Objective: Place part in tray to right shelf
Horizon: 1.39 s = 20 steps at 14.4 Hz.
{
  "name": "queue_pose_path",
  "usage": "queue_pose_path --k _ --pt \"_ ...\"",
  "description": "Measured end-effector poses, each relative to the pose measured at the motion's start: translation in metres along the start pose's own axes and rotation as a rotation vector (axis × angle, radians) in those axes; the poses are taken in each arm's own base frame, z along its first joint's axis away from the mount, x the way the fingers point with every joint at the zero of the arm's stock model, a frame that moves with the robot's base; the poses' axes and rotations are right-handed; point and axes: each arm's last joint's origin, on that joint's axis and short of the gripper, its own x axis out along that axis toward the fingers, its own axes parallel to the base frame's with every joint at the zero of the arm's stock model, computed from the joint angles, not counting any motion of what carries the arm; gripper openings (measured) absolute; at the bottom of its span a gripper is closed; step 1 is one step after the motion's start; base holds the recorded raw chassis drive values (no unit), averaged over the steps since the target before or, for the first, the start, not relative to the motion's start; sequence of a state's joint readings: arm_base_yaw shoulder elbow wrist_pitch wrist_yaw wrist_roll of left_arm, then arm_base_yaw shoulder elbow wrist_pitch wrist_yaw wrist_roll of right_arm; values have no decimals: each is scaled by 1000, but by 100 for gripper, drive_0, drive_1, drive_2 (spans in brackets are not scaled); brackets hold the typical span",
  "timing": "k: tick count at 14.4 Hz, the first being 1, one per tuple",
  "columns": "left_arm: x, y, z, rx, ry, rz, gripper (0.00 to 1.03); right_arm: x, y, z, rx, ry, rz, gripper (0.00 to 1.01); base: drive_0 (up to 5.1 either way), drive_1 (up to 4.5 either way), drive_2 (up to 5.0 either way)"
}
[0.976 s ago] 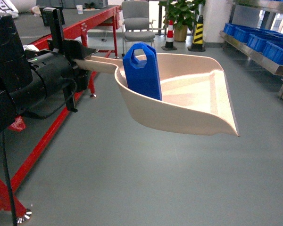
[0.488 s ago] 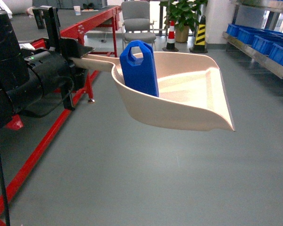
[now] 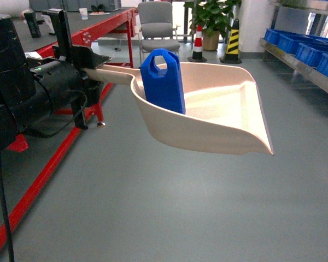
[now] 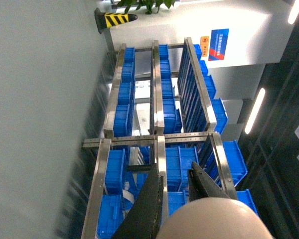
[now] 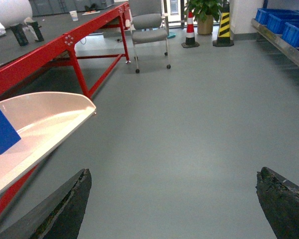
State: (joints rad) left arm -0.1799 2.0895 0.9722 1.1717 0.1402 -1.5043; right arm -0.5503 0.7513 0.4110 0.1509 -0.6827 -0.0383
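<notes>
While the left gripper (image 3: 93, 64) stayed clamped on the long handle of the tray (image 3: 218, 128), the scoop hung above the grey floor (image 3: 153, 202), its open mouth toward the right. The part (image 3: 163, 82) stood upright inside it, against the near wall by the handle end. The right gripper (image 5: 174, 204) held nothing, its two fingers spread wide. A red-framed table (image 3: 106, 24) ran along the far left.

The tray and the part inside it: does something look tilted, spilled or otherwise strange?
Nothing spilled. The blue part stands on end in the tray, leaning against its rear wall, so it could tip. The left gripper holds the tray's handle.
</notes>
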Motion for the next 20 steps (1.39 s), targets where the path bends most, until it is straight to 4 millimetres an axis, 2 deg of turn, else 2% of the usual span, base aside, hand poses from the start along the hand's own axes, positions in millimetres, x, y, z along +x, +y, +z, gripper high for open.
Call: queue_pose_path --k 20 --pt "0 0 0 -3 2 -4 12 0 0 1 -3 -4 1 98 -1 403 -406"
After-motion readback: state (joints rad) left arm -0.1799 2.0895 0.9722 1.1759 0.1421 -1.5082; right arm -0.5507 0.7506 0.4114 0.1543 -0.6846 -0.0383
